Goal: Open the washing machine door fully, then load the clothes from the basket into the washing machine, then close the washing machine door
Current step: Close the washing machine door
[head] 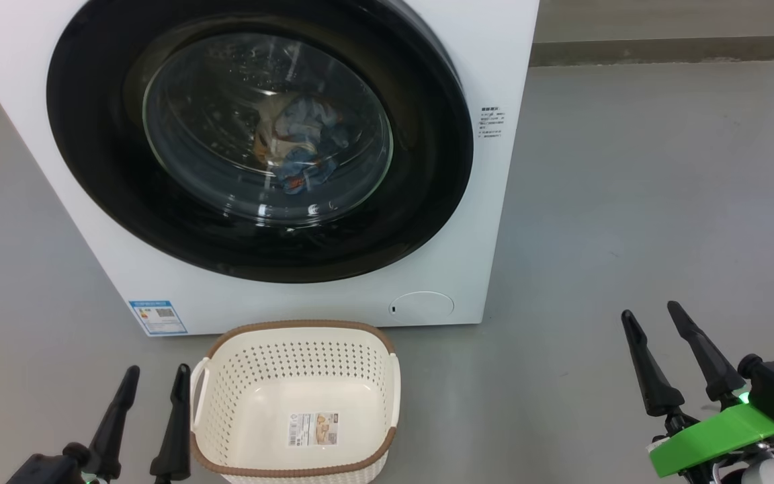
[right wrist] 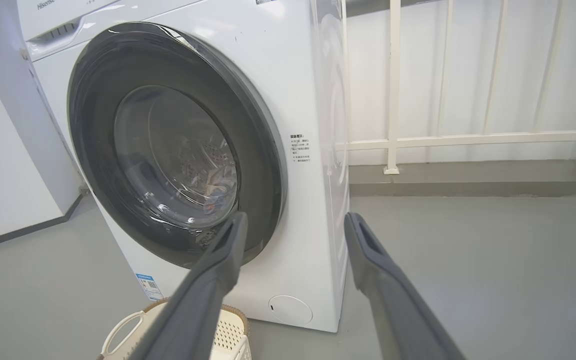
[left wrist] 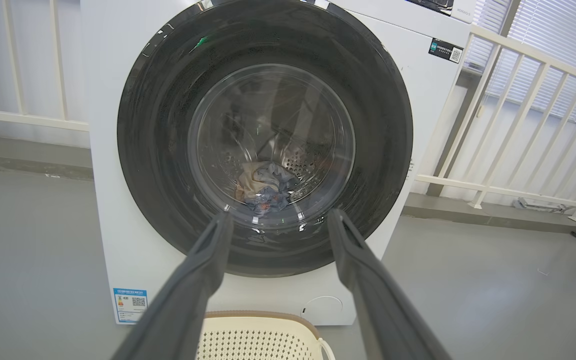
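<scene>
From the head camera, the big white boxy front-loading washing machine (head: 508, 202) spreads from 9 o'clock over 12 to 2 o'clock. Its large round door with a wide glossy black rim (head: 427, 168) lies shut against the front. Behind the bulging clear glass, the light blue and cream clothes (head: 306, 144) lie bunched in the drum, just right of the bowl's centre. A blue label sticker (head: 157, 317) sits low on the front at 8 o'clock, and a round white flap (head: 422, 306) at 5 o'clock of the door. At 6 o'clock, the small cream-white perforated plastic basket with a brown rim (head: 299, 325) stands on the grey floor (head: 629, 202), just before the machine, with the sticker on its bottom in plain sight. The left end effector (head: 158, 373) hangs at 7 o'clock, just beside the basket's handle, fingers spread wide and holding nothing. The right end effector (head: 650, 310) is at 4 o'clock, well apart from the basket, equally wide and unladen.

In the left wrist camera, the two dark fingers fan from 6 o'clock towards the door's lower rim without touching it. The clothes show through the glass between their tips. The basket's rim peeks in at 6 o'clock, and a white railing (left wrist: 498, 191) stands at 3 o'clock.

In the right wrist camera, the machine is at 10 o'clock with the shut door seen at a slant. The basket is at 7 o'clock, and the spread fingers point at the machine's lower front.
</scene>
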